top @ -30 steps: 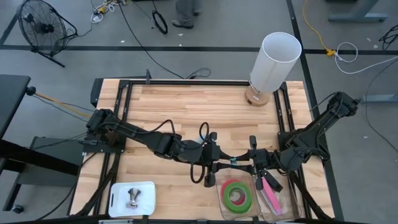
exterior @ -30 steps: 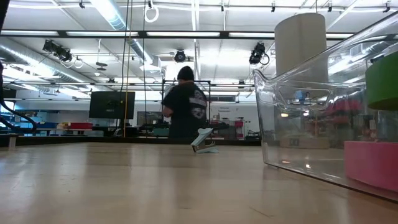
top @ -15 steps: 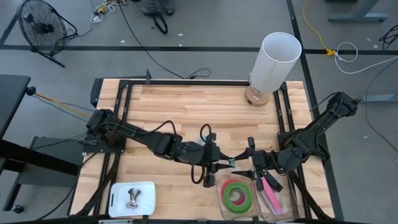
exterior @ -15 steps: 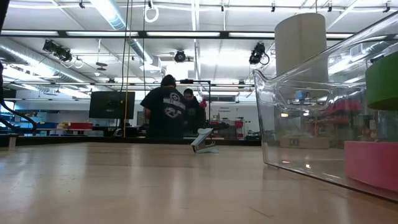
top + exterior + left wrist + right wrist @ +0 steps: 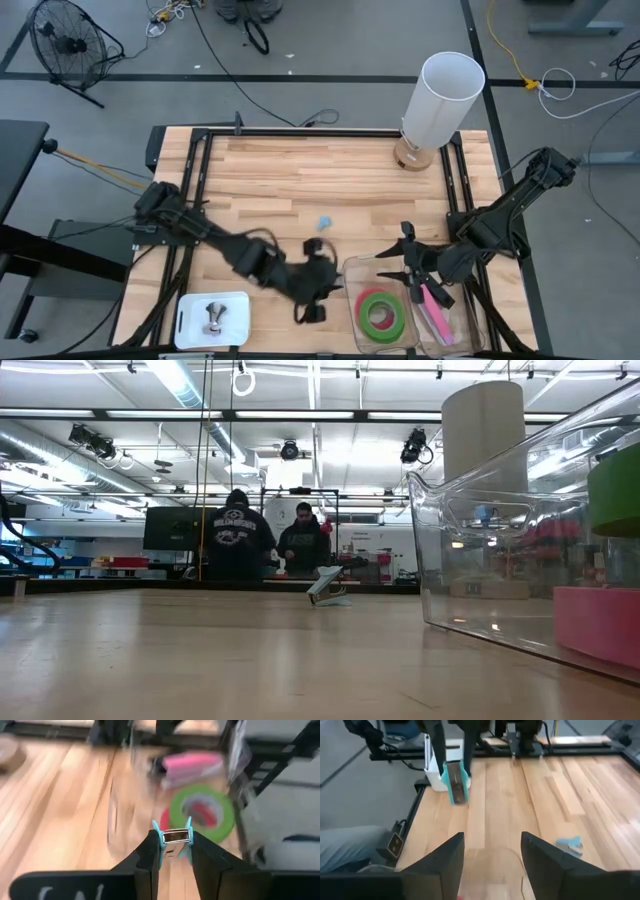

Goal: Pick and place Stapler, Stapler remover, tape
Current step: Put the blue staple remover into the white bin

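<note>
My left gripper [image 5: 325, 283] hangs near the table's front edge, just left of the clear bin [image 5: 350, 300], and is shut on a teal stapler remover [image 5: 173, 837] [image 5: 456, 784]. My right gripper [image 5: 398, 262] [image 5: 492, 850] stands open above the bin's far left corner with nothing between its fingers. In the bin lie a green tape roll [image 5: 382, 312] [image 5: 202, 812] on top of a red one [image 5: 164, 818], and beside them a pink stapler [image 5: 433, 310]. A small light-blue thing [image 5: 323, 222] [image 5: 570, 845] rests on the wood mid-table. My left gripper pinches the stapler remover between its two fingers, which lie against its teal sides [image 5: 159, 839]. Its metal middle [image 5: 175, 836] shows in the gap. The fingers slant downward from the table's left toward the bin. The remover is lifted clear of the table.
A white tray [image 5: 190, 305] holding a small metal piece sits at the near left corner. A tall white cylinder on a wooden base [image 5: 440, 100] stands at the far right. Bare wood lies across the middle and far left. People stand in the room beyond.
My right gripper has opened and let go of the teal stapler remover, which both grippers had between them. My left gripper, keeping hold of it, has swung toward the table's near edge and tipped downward. The people in the background have walked to the left.
</note>
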`<action>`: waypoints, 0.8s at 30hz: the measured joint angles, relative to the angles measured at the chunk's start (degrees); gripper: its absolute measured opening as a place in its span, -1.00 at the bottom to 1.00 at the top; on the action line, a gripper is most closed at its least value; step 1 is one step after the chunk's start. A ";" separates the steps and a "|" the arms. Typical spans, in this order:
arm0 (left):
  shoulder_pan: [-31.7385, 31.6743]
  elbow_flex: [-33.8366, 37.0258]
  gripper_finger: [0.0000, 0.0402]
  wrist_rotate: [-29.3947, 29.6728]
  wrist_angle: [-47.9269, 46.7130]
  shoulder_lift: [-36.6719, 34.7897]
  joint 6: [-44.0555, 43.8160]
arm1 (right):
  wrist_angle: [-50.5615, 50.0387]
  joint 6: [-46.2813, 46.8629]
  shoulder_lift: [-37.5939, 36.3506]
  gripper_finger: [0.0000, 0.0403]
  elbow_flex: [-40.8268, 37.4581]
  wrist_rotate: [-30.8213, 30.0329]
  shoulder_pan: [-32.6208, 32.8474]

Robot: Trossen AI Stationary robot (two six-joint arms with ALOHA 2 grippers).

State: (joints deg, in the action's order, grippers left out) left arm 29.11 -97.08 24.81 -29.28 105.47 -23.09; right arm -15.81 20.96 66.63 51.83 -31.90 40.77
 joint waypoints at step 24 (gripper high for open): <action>34.12 -0.02 -0.57 3.20 -49.59 -4.24 -83.49 | -5.84 5.57 0.02 -0.12 0.00 -3.46 -0.07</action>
State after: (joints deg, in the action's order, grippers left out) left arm 63.23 -97.10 28.01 -78.87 101.23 -106.59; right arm -21.65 26.52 66.65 51.83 -35.36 40.71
